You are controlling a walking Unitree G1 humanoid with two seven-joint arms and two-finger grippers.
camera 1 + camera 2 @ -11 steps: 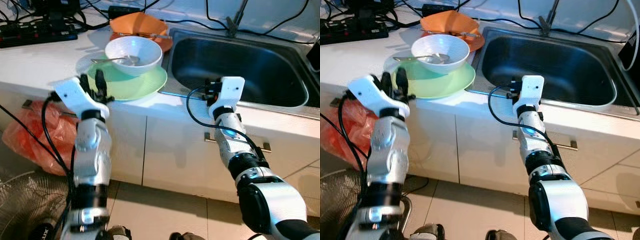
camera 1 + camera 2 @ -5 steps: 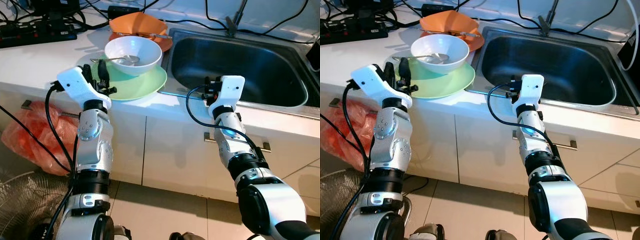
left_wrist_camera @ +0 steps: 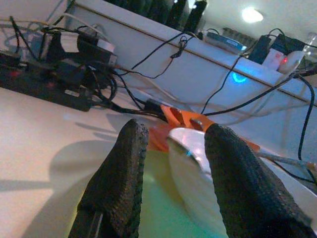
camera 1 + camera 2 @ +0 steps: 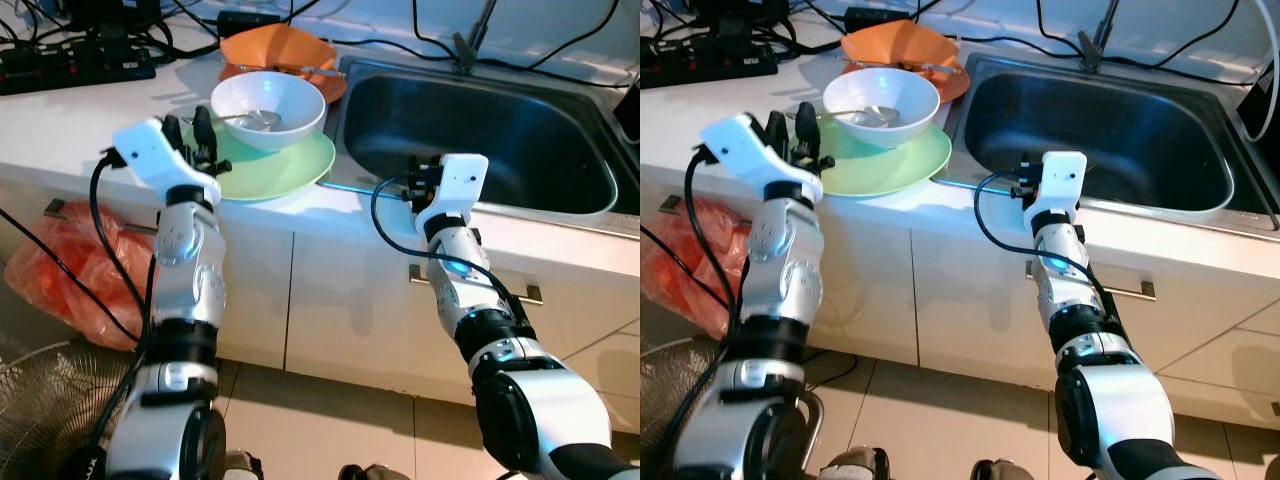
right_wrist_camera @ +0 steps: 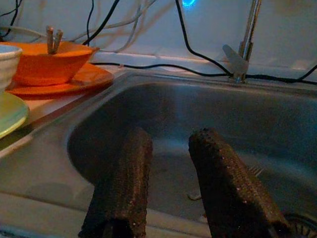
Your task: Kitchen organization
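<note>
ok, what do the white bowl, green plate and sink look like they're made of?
White bowl: likely glazed ceramic, glossy with soft highlights; could be melamine.
Green plate: pale green, smooth and slightly shiny, ceramic or plastic, can't tell which.
Sink: stainless steel by the look, a brushed grey basin with a bright metal rim.

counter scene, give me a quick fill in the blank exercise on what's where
1. The white bowl sits on a ____ plate.
2. Inside the white bowl lies a metal ____.
3. The left claw is open at the plate's rim, while the right claw points into the ____.
4. Behind the white bowl is an ____ bowl on a matching plate.

Missing words: green; spoon; sink; orange
</note>
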